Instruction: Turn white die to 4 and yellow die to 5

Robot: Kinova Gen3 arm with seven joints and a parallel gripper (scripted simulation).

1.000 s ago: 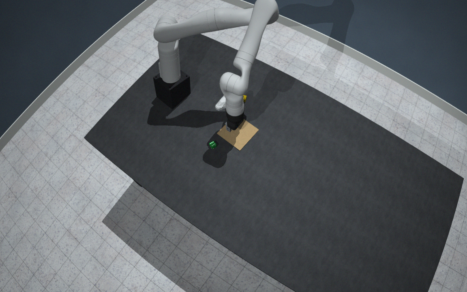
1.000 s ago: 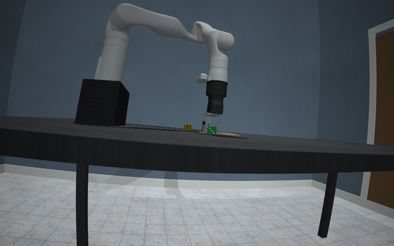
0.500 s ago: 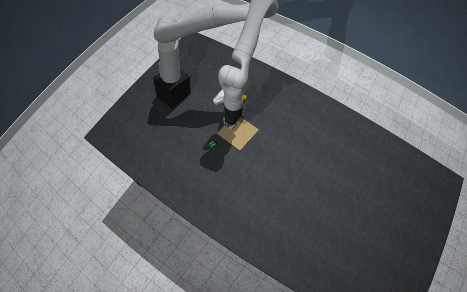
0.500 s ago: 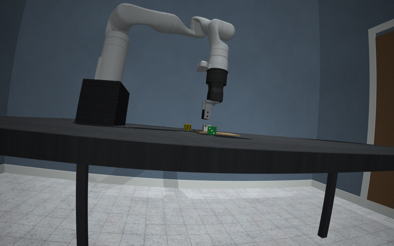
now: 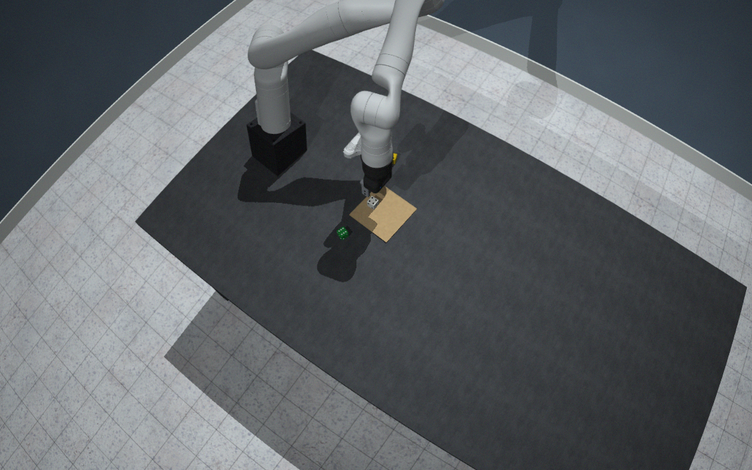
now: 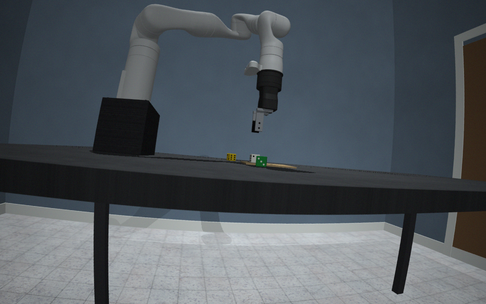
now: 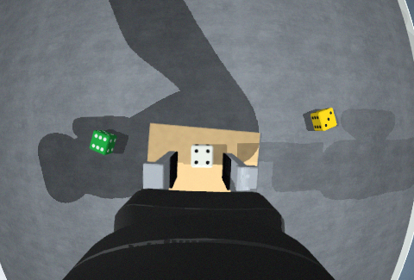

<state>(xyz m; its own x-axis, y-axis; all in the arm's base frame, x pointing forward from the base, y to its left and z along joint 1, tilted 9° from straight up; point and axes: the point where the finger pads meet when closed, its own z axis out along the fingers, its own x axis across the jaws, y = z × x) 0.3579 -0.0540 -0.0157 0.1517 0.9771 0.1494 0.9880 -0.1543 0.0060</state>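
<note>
The white die (image 5: 372, 201) (image 6: 253, 158) (image 7: 202, 156) lies flat on the tan mat (image 5: 393, 216) (image 6: 284, 165) (image 7: 161, 138) with 4 on top, inside the mat's visible edges in the wrist view. My gripper (image 5: 365, 191) (image 6: 257, 131) (image 7: 199, 164) is open and empty, raised well above the white die. The yellow die (image 5: 394, 158) (image 6: 231, 156) (image 7: 324, 119) lies off the mat on the table, with 3 on top and 6 on one side. The green die (image 5: 342, 233) (image 6: 261, 161) (image 7: 103, 142) lies off the mat's other side with 6 on top.
The dark table (image 5: 513, 280) (image 6: 184, 169) carries the arm's black base block (image 5: 276, 145) (image 6: 124, 126), to the left of the mat in the top and exterior views. The arm partly covers the yellow die in the top view. Arm shadows cross part of the mat.
</note>
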